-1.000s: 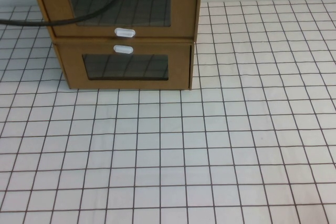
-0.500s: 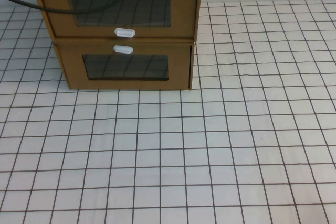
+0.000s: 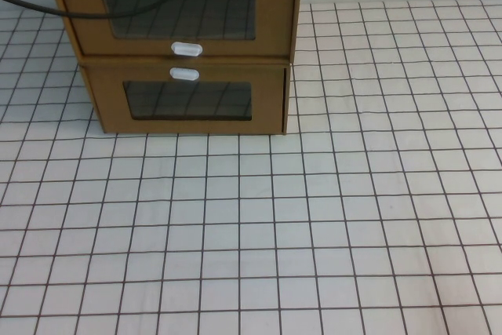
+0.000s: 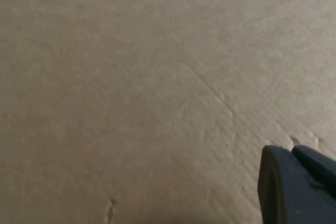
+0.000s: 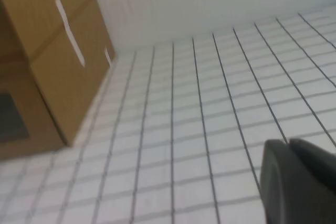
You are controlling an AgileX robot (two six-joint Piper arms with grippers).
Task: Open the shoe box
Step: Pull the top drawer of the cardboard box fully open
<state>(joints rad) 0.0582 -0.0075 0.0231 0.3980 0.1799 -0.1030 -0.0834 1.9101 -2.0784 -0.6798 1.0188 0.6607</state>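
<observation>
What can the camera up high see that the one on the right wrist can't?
Only the high view: the white handles of the boxes and a black cable across the top one. Only the right wrist view: the right hand, shut, beside the boxes, and white tape on a box's side. Both: the boxes and the checked table. The left hand shows in neither; its own camera has it close against cardboard.

Brown shoe box (image 3: pixel 172 45) with white handles (image 3: pixel 186 49); white table (image 3: pixel 314 233) gridded black.
</observation>
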